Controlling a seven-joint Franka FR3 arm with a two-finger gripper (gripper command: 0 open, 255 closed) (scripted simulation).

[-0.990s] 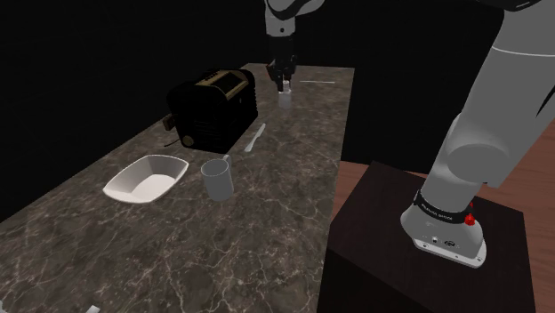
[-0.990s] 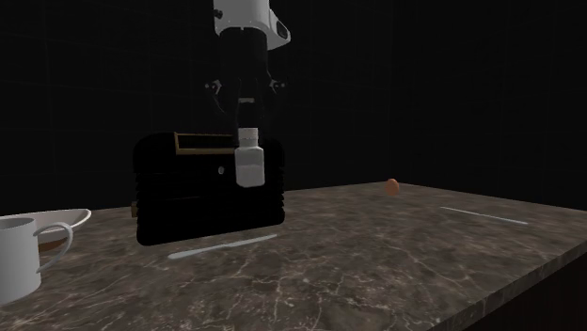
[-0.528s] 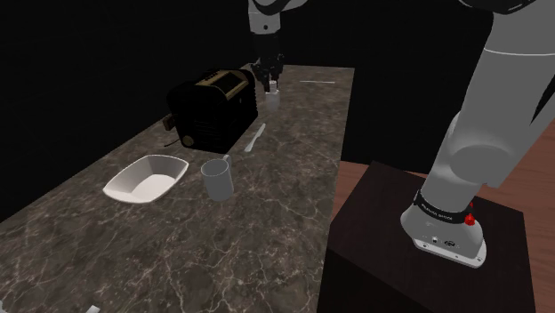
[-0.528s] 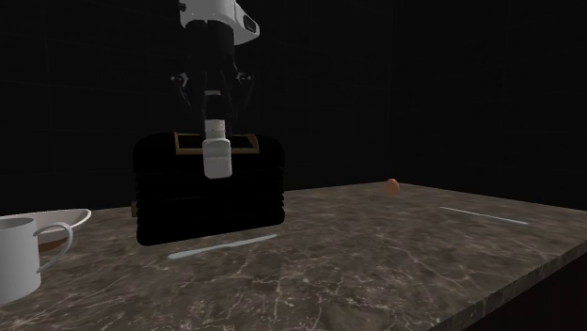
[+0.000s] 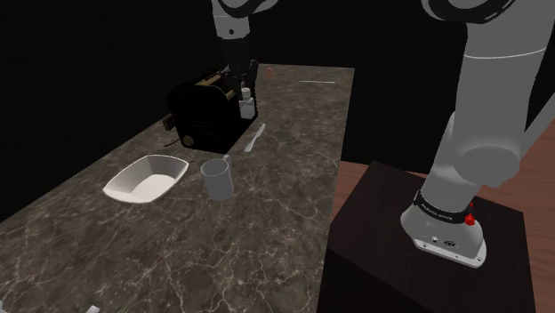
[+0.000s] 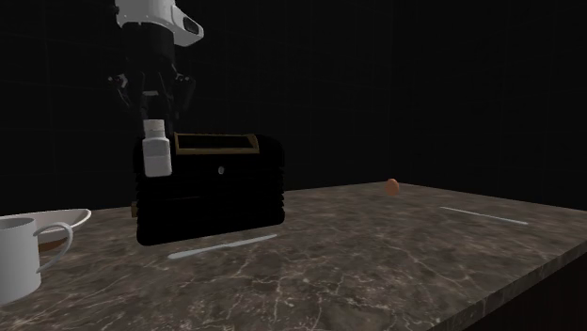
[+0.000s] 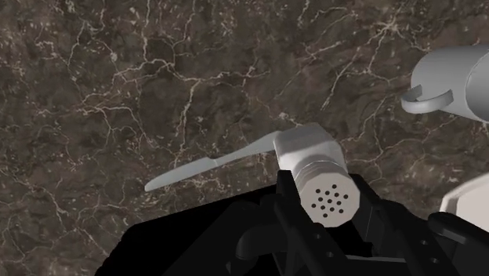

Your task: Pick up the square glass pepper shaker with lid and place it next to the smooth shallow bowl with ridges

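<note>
Shoulder view: the black two-finger gripper (image 5: 244, 91) hangs off the white arm over the far half of the dark veined marble tabletop (image 5: 293, 213). Its fingers are clenched on the lidded top of the pale square pepper shaker (image 5: 246, 108). The shaker hangs upright in the air, clear of the tabletop, just beside the black boxy toaster (image 5: 206, 114) on the flank that faces the stand's long edge.

In the wrist view the fingers (image 7: 287, 197) grip the shaker (image 7: 307, 149) on either side of its round perforated lid. The toaster's black top (image 7: 180, 243) lies close under the hand. Below the shaker a pale grey table knife (image 7: 210, 163) lies flat on the stone.

The white shallow bowl with sloping sides (image 5: 145, 178) sits near the middle of the long edge away from the dark box stand (image 5: 400, 258). The toaster stands between the held shaker and this bowl, farther along that same edge. A grey mug with a handle (image 5: 216, 180) stands just beside the bowl, on the side toward the stand. The knife (image 5: 256, 136) lies between the toaster and the mug, apart from both.

In the second exterior view the shaker (image 6: 156, 152) hangs before the toaster's (image 6: 216, 193) upper corner under the gripper (image 6: 154, 124), with the mug (image 6: 17, 256) and bowl (image 6: 68, 224) low at that view's left. A small orange rounded thing (image 6: 393, 185) rests near the far end edge. A thin pale strip (image 6: 484, 215), too small to name, lies toward the far corner on the stand's side.
</note>
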